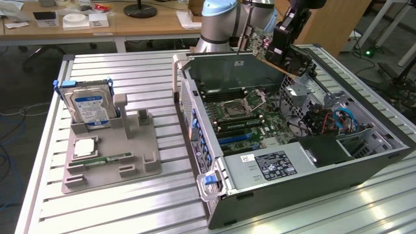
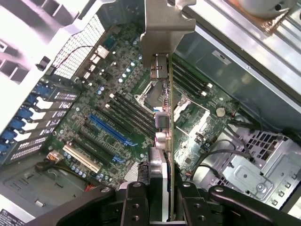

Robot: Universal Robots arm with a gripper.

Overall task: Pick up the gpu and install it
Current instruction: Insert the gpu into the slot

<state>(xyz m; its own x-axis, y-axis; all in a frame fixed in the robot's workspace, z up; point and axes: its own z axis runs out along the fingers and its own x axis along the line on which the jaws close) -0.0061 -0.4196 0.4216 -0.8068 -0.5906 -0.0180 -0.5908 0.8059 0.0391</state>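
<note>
The gpu (image 1: pixel 293 54), a green circuit board with a dark cooler, hangs tilted above the far edge of the open computer case (image 1: pixel 383 161). My gripper (image 1: pixel 279 43) is shut on it from above. In the wrist view the gpu (image 2: pixel 170 127) is edge-on between my gripper (image 2: pixel 162 195) fingers (image 2: pixel 134 202), its silver end bracket (image 2: pixel 162 23) pointing away from the camera. The motherboard (image 2: pixel 117 84) lies below it, with a blue expansion slot (image 2: pixel 113 129) off to one side of the card. The card touches no slot.
On the exterior view's left a grey fixture (image 1: pixel 140 146) holds a hard drive (image 1: pixel 91 109) upright and a memory stick (image 1: pixel 107 159). Inside the case are a power supply (image 1: pixel 266 165), drive cages (image 1: pixel 305 92) and cables (image 1: pixel 328 119). The case walls rise around the motherboard.
</note>
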